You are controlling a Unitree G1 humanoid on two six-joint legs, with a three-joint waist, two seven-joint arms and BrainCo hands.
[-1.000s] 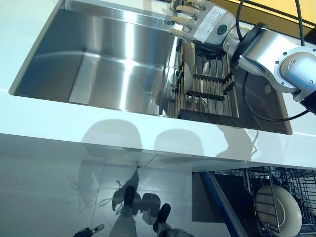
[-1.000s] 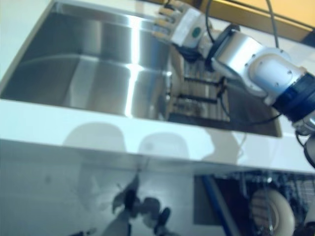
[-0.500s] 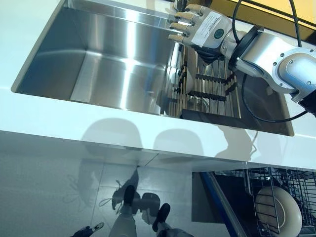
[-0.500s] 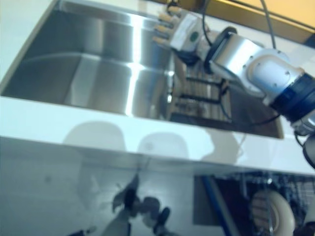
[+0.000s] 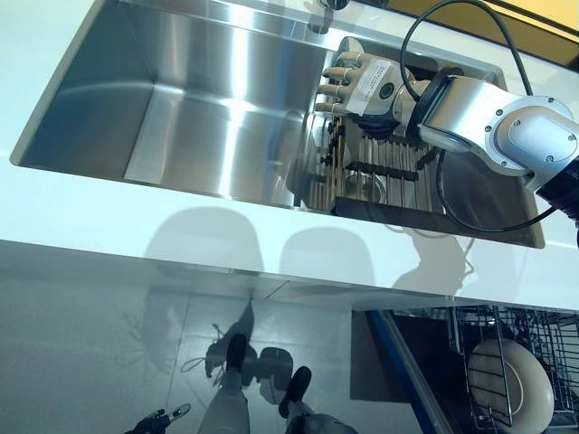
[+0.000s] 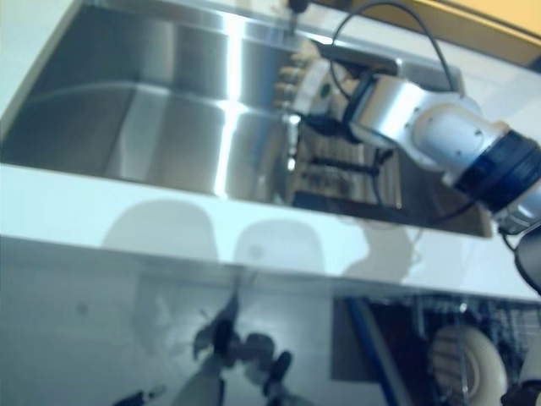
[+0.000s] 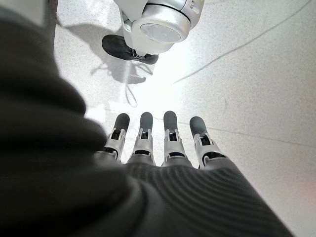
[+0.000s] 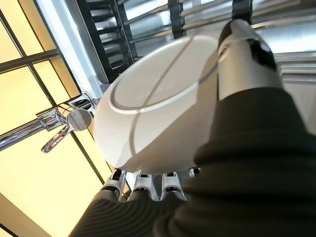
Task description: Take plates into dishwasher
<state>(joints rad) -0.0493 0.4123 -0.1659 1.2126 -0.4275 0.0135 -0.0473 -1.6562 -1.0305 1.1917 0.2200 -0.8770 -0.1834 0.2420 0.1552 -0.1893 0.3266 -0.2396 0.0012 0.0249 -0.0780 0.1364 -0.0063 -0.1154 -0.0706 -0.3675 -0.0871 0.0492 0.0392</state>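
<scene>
My right hand (image 5: 357,81) reaches into the sink (image 5: 181,99), low over the dark dish rack (image 5: 389,167) at the basin's right end. In the right wrist view a white plate (image 8: 148,113) stands on edge in the rack between the thumb (image 8: 242,54) and the fingers (image 8: 148,180). The thumb lies across its rim, and the fingers look relaxed behind it. A second white plate (image 5: 507,384) stands in the dishwasher rack (image 5: 470,344) at the lower right. My left hand (image 7: 158,143) hangs over the floor, fingers straight, holding nothing.
A white counter (image 5: 271,226) runs along the front of the steel sink. The faucet (image 8: 66,126) rises at the sink's back edge, close to my right hand. The open dishwasher's blue-edged frame (image 5: 398,362) sits below the counter at the right.
My right hand has come down from the sink's back edge and nearer, onto the dish rack and around the plate. The view has shifted slightly.
</scene>
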